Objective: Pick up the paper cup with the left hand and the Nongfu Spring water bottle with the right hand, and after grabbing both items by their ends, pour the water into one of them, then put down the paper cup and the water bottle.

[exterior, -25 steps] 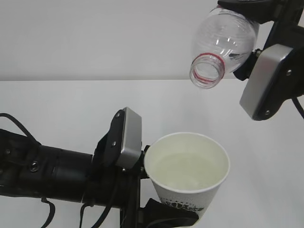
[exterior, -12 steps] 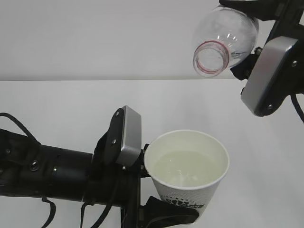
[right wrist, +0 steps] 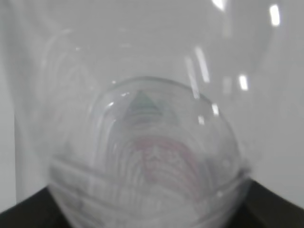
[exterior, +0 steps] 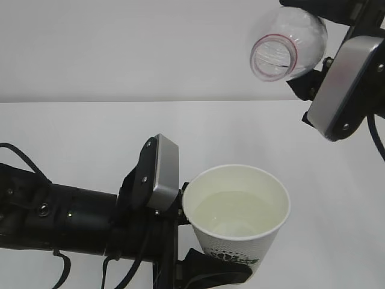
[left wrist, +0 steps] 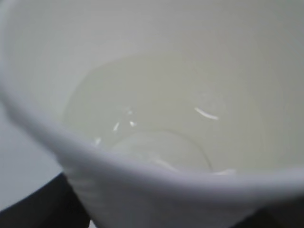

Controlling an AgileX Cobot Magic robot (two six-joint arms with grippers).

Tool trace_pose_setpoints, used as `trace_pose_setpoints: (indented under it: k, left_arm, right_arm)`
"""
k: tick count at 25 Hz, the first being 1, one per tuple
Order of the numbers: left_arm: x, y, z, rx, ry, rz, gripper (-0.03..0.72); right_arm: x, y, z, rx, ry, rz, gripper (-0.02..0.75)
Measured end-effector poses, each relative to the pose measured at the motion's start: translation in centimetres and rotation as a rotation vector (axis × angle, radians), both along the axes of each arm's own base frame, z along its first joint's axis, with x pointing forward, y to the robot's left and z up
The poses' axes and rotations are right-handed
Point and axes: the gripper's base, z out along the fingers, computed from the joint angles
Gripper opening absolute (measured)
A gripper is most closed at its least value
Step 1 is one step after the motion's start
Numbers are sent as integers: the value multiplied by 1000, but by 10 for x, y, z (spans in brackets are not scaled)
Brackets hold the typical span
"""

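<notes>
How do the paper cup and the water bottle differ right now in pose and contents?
The paper cup stands upright, low in the exterior view; the water bottle hangs tipped high at upper right, mouth facing the camera. The cup holds a shallow pool of water; the bottle looks empty, with no stream falling. The cup is opaque white, the bottle clear. Each is held off the table.

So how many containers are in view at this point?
2: the paper cup with water, held by the left hand at lower centre; the Nongfu Spring water bottle, tipped, in the right hand at upper right.
</notes>
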Motion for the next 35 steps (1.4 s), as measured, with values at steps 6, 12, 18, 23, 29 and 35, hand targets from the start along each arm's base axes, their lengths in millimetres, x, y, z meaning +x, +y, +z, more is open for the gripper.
trace_pose_setpoints:
  k: [6,12,18,23,29,35]
  left_arm:
    - [0,0,0,0,0,0,531]
    - [0,0,0,0,0,0,531]
    - [0,0,0,0,0,0,531]
    - [0,0,0,0,0,0,531]
    - [0,0,0,0,0,0,531]
    - [0,0,0,0,0,0,531]
  right_arm:
    - [0,0,0,46,39,6,464]
    - [0,0,0,105,88,9,464]
    - [0,0,0,164,139,16,464]
    - [0,0,0,211,181,21,464]
    - [0,0,0,271,233,27,464]
    - [0,0,0,326,278,31,464]
